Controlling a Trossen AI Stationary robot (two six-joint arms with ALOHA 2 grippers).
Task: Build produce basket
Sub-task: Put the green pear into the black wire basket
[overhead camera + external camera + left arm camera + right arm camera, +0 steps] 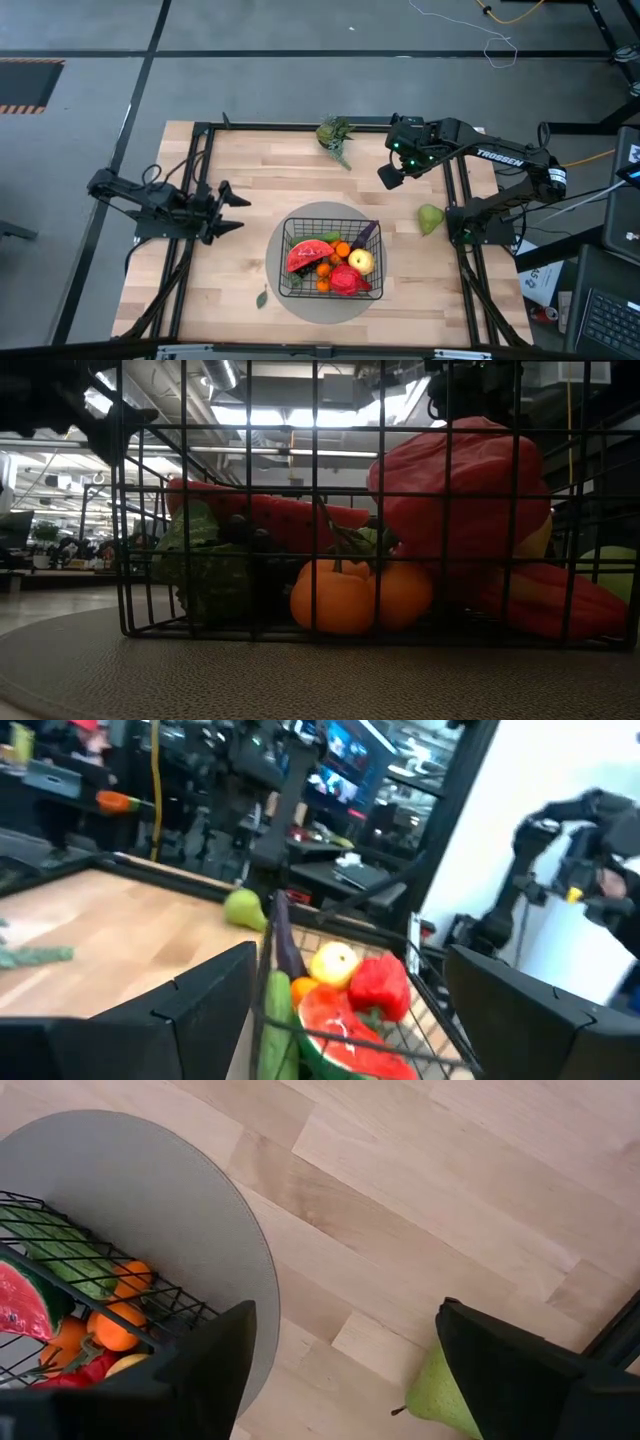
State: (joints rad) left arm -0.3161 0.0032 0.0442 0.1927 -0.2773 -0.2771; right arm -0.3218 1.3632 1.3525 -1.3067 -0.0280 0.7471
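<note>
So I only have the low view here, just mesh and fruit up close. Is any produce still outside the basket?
Observer: Yes. A green pear lies on the bare wood to the right of the basket, off the grey round mat.
Operator: Is either arm holding anything?
Observer: No. The right gripper hangs open above the table, behind the pear and apart from it, with nothing between its fingers.
Operator: And the left one?
Observer: The left gripper is open and empty too, near the table's left side, pointing toward the basket.
Operator: Anything else loose on the table?
Observer: A leafy green sprig lies near the far edge.
</note>
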